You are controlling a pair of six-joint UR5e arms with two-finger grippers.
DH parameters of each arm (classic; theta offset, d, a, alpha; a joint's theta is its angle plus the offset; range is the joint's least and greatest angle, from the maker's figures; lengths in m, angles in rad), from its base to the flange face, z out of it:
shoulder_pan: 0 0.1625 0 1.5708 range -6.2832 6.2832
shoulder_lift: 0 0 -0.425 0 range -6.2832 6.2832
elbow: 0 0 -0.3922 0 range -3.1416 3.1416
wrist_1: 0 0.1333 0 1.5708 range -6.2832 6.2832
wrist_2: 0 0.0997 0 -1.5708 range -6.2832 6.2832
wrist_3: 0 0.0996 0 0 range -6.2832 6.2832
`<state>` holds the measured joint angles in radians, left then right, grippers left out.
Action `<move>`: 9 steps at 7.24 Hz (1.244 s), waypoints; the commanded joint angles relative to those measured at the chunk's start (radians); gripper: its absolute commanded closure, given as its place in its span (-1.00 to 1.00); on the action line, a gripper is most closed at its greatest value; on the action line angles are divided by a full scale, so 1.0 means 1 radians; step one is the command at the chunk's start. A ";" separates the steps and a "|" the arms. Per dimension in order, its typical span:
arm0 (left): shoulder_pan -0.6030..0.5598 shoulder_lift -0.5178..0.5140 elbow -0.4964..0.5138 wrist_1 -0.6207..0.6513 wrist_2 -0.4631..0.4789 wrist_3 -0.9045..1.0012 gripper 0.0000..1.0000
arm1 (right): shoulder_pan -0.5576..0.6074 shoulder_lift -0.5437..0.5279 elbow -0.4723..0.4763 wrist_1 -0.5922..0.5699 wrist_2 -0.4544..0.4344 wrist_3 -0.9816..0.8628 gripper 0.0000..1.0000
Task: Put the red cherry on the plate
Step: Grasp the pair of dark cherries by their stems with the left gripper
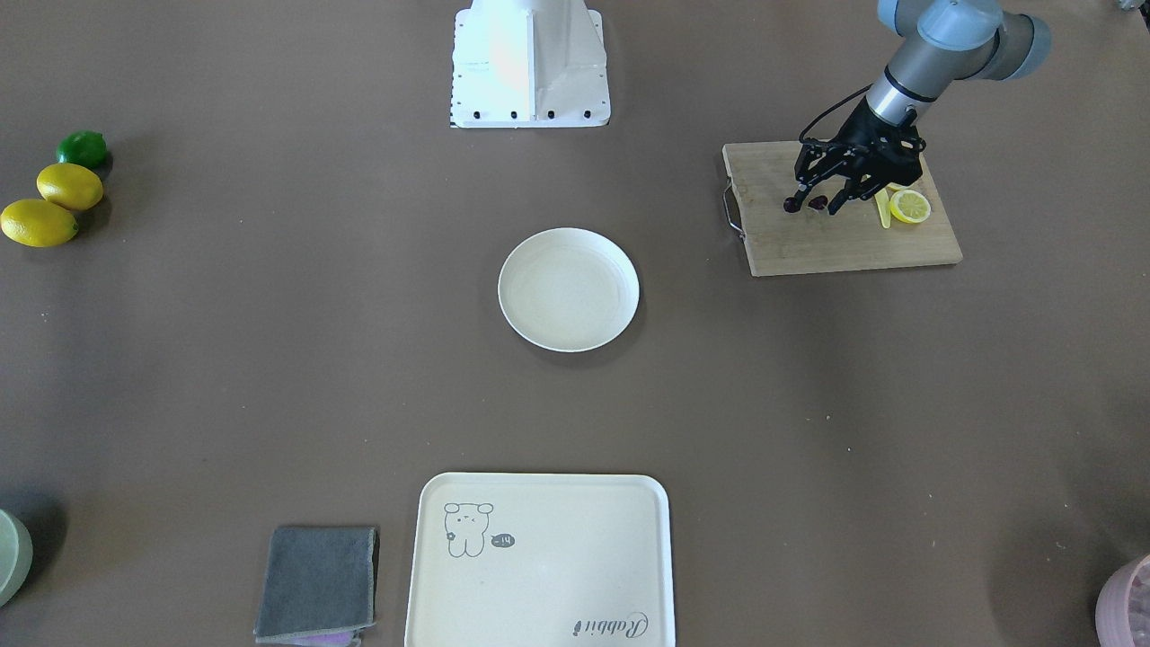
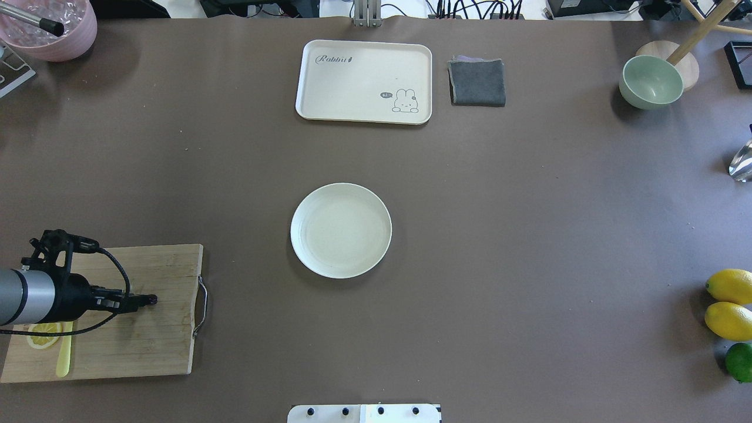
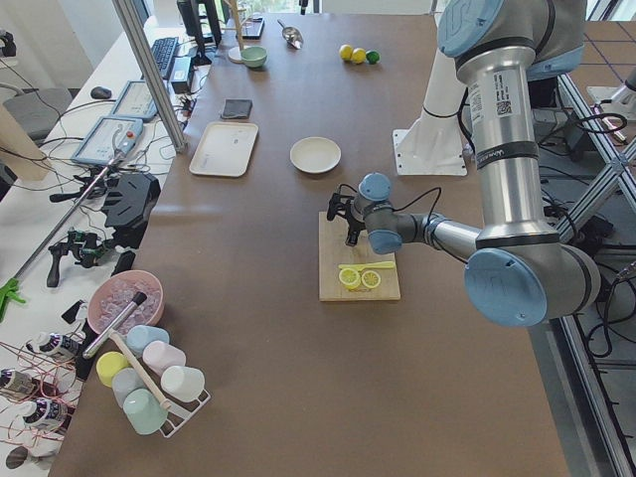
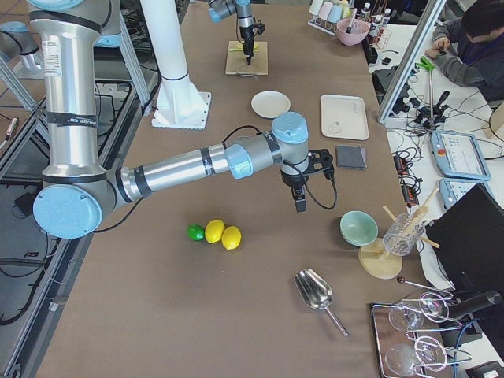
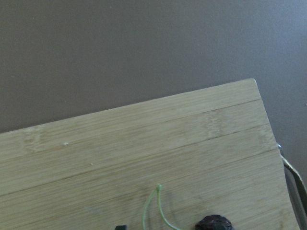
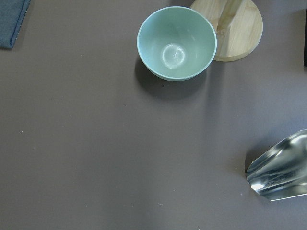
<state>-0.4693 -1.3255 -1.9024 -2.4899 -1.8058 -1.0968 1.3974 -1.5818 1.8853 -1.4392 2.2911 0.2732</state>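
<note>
The right arm reaches over the table's far end, well apart from the work; the right gripper (image 4: 300, 203) is wide open. A wooden cutting board (image 1: 835, 243) lies on the robot's left, and the bare plate (image 1: 568, 289) sits mid-table, well apart from it. The left gripper (image 1: 814, 207) is low over the board, jaws parted either side of the red cherry (image 1: 817, 203) lying on the wood. Closing could squirt the tiny fruit aside, or pinch only its thin stems (image 5: 158, 208) and drop it.
</note>
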 commanded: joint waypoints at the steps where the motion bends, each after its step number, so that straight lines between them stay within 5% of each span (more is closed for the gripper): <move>1: 0.003 0.002 -0.001 -0.001 0.003 0.000 0.33 | 0.000 -0.006 0.000 0.000 0.001 0.000 -1.00; 3: -0.002 0.002 -0.009 -0.001 0.003 0.000 1.00 | 0.000 -0.006 0.000 0.000 0.002 0.000 -1.00; 7: -0.014 -0.007 -0.098 -0.004 -0.010 -0.005 1.00 | 0.000 -0.023 0.000 0.008 -0.002 -0.002 -1.00; 9: -0.012 -0.134 -0.078 0.003 -0.009 -0.032 1.00 | 0.012 -0.046 0.002 0.013 0.002 -0.002 -1.00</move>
<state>-0.4819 -1.3795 -1.9900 -2.4917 -1.8146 -1.1071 1.4021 -1.6158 1.8860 -1.4290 2.2922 0.2717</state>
